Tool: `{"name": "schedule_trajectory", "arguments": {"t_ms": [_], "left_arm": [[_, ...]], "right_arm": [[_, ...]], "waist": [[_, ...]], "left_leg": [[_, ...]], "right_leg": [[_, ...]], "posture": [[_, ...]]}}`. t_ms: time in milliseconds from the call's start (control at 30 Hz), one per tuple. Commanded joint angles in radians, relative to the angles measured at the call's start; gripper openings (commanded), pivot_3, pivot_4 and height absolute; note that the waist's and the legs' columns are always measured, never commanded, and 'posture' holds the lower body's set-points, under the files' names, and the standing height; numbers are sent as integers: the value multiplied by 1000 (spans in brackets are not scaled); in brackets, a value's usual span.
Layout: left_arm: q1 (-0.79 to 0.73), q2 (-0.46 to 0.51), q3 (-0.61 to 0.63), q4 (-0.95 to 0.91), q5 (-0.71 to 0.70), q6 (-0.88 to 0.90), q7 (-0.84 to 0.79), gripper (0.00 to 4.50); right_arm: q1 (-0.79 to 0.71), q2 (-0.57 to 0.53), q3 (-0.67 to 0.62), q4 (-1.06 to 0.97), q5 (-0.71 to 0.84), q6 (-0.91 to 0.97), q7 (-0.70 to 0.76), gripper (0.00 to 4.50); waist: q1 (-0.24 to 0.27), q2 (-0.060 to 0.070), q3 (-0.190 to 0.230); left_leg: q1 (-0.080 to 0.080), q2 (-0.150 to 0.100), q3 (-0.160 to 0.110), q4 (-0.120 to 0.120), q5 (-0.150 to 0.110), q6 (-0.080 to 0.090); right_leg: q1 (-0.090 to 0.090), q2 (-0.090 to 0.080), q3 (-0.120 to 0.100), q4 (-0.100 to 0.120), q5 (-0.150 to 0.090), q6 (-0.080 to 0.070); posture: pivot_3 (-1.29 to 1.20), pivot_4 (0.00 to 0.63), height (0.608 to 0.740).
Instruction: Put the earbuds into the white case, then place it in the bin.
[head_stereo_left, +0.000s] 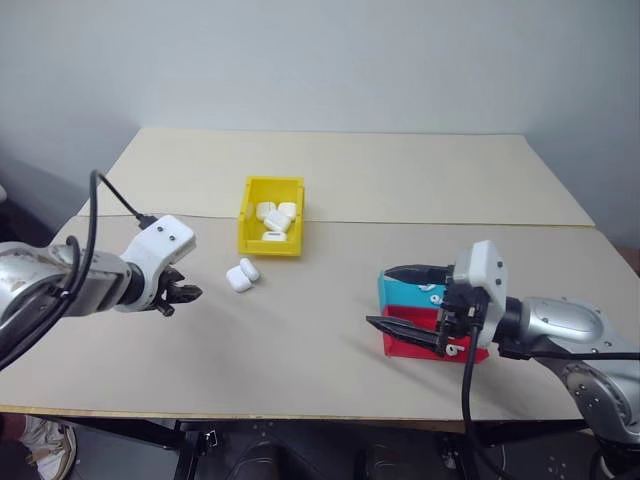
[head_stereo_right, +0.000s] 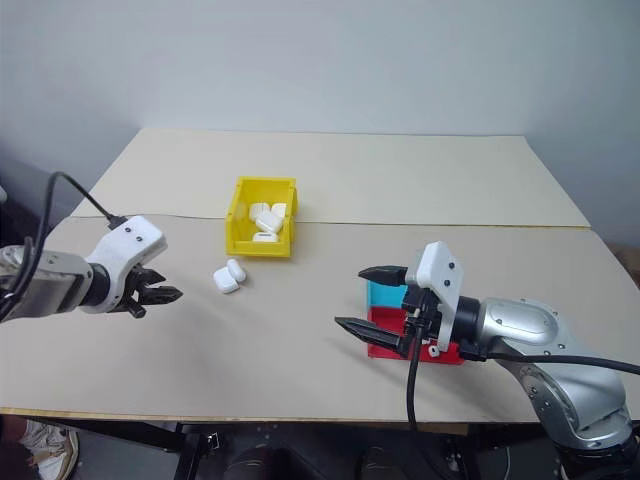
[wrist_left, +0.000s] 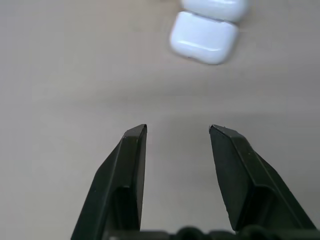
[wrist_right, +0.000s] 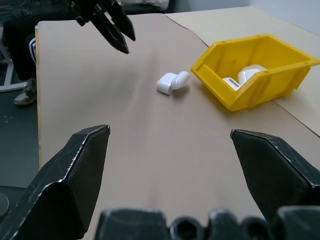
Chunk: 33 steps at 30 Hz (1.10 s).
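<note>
One white case lies open on the tabletop (head_stereo_left: 300, 350), just in front of the bin (head_stereo_left: 271, 214), which already holds several lookalikes; head view shows the left pincer (head_stereo_left: 186, 294) nearby, empty. Left wrist view: fingers slightly apart, a case ahead, ungrasped. Right wrist view: right pincer (wrist_right: 170, 150) spread wide, empty. Earbuds visible in the blue and red containers; judged: insertion and binning of this case remain.

Plain grey wall (head_stereo_left: 320, 60) behind 2 abutting beige tables (head_stereo_left: 330, 350).
</note>
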Motion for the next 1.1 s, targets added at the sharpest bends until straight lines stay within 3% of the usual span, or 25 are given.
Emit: {"name": "schedule_trajectory", "arguments": {"t_ms": [33,167,367,433,733,1100], "left_arm": [[-112,-41,-55,99,185,-40,-242,3263],[-292,-139,-164,319,328,-55,-568,4445],[-480,-292,-391,622,642,-178,-920,4481],[-514,-356,-435,726,747,-302,-992,4481],[-623,-639,-413,1169,1006,-582,-1062,4481],[-635,-768,-322,1362,1154,-672,-1045,4481]], "right_arm": [[-13,6,-11,-20,-7,-34,2,4500],[-14,17,-3,-22,-21,-41,-3,4500],[-9,34,3,-27,-33,-45,-13,4500],[-5,38,4,-31,-36,-46,-17,4500],[44,34,-23,-74,-24,-34,-36,4500],[81,33,-37,-119,-9,-23,-79,4500]], "waist": [[3,0,0],[13,0,0],[15,0,0],[17,0,0],[10,0,0],[1,0,0]], "left_leg": [[-1,0,0,0,0,0],[-4,0,-1,3,0,1],[-5,0,-1,5,-1,3],[-5,0,-1,6,-2,3],[-12,1,-2,15,-5,8],[-12,1,-3,15,-5,9]], "right_leg": [[-1,0,0,0,0,0],[-2,0,-2,0,0,0],[-2,0,-2,0,0,0],[-1,0,-2,1,0,0],[-3,0,-4,0,-1,2],[-3,0,-4,0,-1,3]], "posture": [[0,150,740],[0,150,740],[0,150,740],[0,150,740],[0,150,740],[0,150,740]]}}
